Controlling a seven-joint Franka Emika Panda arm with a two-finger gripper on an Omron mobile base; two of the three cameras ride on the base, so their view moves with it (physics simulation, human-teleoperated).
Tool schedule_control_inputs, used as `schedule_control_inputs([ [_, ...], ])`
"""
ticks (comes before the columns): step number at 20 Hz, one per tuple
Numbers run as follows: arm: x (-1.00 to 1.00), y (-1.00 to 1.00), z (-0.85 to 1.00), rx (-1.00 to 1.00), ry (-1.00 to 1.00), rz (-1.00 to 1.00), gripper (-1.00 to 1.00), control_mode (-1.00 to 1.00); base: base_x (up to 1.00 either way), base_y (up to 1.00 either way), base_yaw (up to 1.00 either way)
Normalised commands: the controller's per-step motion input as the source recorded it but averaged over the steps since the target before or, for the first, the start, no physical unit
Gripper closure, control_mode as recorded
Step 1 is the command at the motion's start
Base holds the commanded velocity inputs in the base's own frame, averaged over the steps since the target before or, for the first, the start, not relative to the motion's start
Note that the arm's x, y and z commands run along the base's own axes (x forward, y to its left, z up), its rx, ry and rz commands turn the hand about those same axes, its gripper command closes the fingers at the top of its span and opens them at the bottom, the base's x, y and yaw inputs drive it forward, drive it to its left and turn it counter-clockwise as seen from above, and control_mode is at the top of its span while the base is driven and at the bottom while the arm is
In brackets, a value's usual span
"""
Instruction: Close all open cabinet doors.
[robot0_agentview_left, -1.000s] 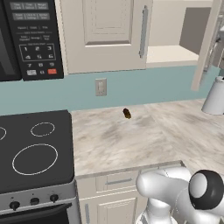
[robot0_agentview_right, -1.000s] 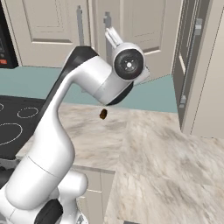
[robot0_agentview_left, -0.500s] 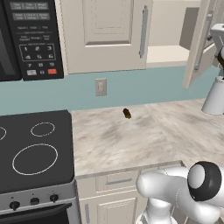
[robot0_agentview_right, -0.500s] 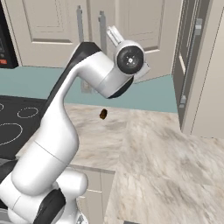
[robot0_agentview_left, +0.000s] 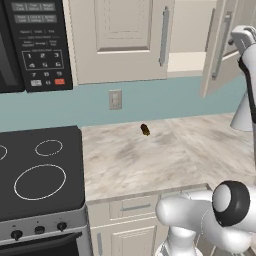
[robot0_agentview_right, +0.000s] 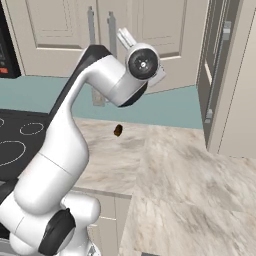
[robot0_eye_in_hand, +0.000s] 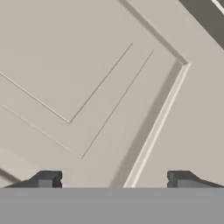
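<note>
One beige cabinet door (robot0_agentview_left: 222, 47) at the upper right stands partly open, hinged on its right, with its silver bar handle (robot0_agentview_left: 220, 45) facing me. My arm's hand (robot0_agentview_left: 244, 37) is pressed up against its outer face. From the other side the same door (robot0_agentview_right: 175, 30) looks close to its frame. The neighbouring cabinet door (robot0_agentview_left: 120, 40) to the left is shut. In the hand view my gripper (robot0_eye_in_hand: 113, 180) is open, its fingertips (robot0_eye_in_hand: 46, 179) wide apart with nothing between them, right at the door's recessed panel (robot0_eye_in_hand: 65, 65).
A bare shelf (robot0_agentview_left: 185, 61) shows behind the open door. The black microwave (robot0_agentview_left: 30, 45) hangs at upper left above the stove (robot0_agentview_left: 40, 175). A small dark object (robot0_agentview_left: 145, 130) lies on the marble counter (robot0_agentview_left: 165, 160). A tall cabinet side (robot0_agentview_right: 235, 80) stands at right.
The open door has swung leftward toward its frame, and my hand has moved left with it against the door's face. The gap showing the shelf has narrowed.
</note>
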Motion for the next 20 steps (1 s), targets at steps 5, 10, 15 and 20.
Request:
schedule_control_inputs([
  [5,0.42,0.04,0.0,0.0,0.0,0.0,-1.0,-1.0,0.0,0.0,0.0],
  [10,0.52,0.0,0.0,0.0,0.0,0.0,-1.0,-1.0,0.0,0.0,0.0],
  [15,0.61,0.0,0.0,0.0,0.0,0.0,-1.0,-1.0,0.0,0.0,0.0],
  [20,0.57,0.0,0.0,0.0,0.0,0.0,-1.0,-1.0,0.0,0.0,0.0],
])
